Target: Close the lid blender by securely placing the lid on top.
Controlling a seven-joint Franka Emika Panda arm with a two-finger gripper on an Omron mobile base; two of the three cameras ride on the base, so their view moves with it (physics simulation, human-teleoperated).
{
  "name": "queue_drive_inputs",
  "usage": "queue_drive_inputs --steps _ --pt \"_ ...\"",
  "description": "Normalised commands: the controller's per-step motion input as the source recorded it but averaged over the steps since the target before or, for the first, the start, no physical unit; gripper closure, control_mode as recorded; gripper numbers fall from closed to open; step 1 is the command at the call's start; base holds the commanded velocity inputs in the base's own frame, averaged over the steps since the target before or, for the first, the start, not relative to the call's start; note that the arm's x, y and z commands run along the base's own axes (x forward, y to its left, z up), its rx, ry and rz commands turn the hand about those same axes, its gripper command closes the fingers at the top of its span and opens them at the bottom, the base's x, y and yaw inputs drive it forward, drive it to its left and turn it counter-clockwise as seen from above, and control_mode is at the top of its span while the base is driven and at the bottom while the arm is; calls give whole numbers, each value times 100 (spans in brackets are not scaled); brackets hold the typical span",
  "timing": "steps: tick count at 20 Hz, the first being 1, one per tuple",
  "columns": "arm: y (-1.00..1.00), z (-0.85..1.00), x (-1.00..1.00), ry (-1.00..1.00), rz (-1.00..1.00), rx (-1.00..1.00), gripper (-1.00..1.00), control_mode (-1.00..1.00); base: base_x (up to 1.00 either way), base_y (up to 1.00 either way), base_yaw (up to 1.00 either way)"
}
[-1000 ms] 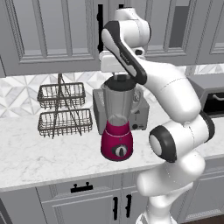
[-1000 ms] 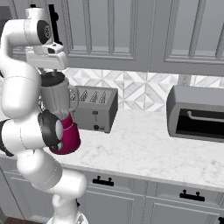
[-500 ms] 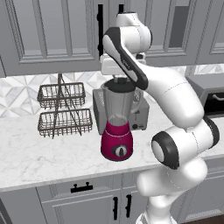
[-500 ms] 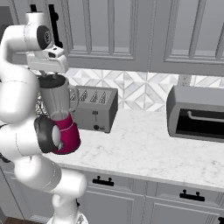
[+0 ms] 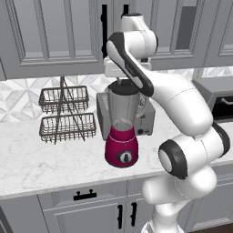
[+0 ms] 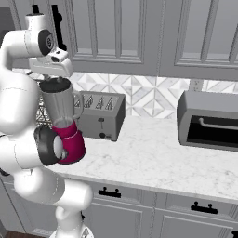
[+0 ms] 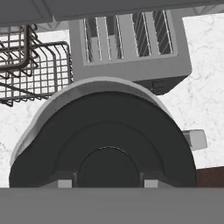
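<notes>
The blender [image 5: 122,146] stands on the counter, a magenta base with a black dial under a tall clear jar; it is also in the right base view [image 6: 69,139]. The black round lid [image 7: 109,131] covers the jar's mouth, with the jar's grey rim showing around its left edge. I cannot tell whether it is fully seated. My gripper [image 7: 107,183] hangs straight above the jar [image 5: 120,81], shut on the lid's raised centre. From the side the lid [image 5: 123,87] shows as a dark cap on the jar. The jar's handle [image 7: 194,139] sticks out at the right.
A grey toaster [image 5: 146,119] stands right behind the blender. A two-tier wire basket rack [image 5: 66,113] is to its left. A dark toaster oven [image 6: 209,122] sits far right on the counter. Wall cabinets [image 5: 54,36] hang close above the arm.
The hand has come down slightly with the lid onto the jar's mouth, and the arm's elbow has shifted. The blender has stayed in place.
</notes>
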Motion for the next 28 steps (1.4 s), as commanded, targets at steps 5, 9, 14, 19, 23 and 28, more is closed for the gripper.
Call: queue_drive_inputs --steps 5,9,14,19,23,28 --pt "0 0 11 -9 0 0 100 -100 0 0 0" --pt "0 0 9 -8 0 0 100 -100 0 0 0" --pt "0 -6 0 -3 0 0 100 -100 0 0 0" --pt "0 -18 0 -3 0 0 100 -100 0 0 0" --pt "1 -28 0 -1 0 0 100 -100 0 0 0" --pt "9 -40 0 -1 0 0 100 -100 0 0 0"
